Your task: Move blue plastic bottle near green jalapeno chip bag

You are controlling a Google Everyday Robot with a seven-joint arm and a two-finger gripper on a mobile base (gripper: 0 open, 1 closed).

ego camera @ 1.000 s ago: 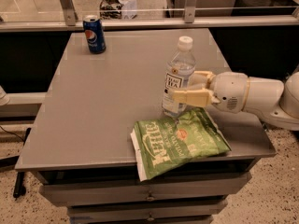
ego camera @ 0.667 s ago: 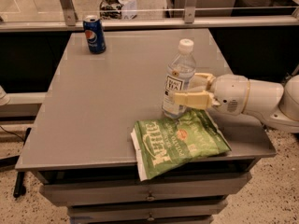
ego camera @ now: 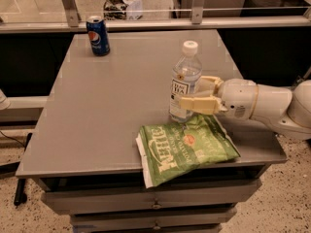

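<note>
The blue plastic bottle point(ego camera: 185, 67) is clear with a white cap and a white label. It stands upright on the grey table point(ego camera: 112, 106), right of centre. The green jalapeno chip bag point(ego camera: 187, 147) lies flat just in front of the bottle, at the table's front edge, and its near corner hangs over that edge. The bottle's base is almost touching the bag's back edge. My gripper point(ego camera: 190, 90) reaches in from the right at the height of the bottle's lower half, right against the bottle.
A dark-blue Pepsi can point(ego camera: 98, 35) stands at the table's far left corner. A metal rail with glass point(ego camera: 194, 13) runs behind the table. Drawers point(ego camera: 155, 205) sit under the table front. My white arm point(ego camera: 272, 106) covers the table's right edge.
Almost nothing has changed. The bottle stands in the same place by the bag, and my gripper stays at its right side.
</note>
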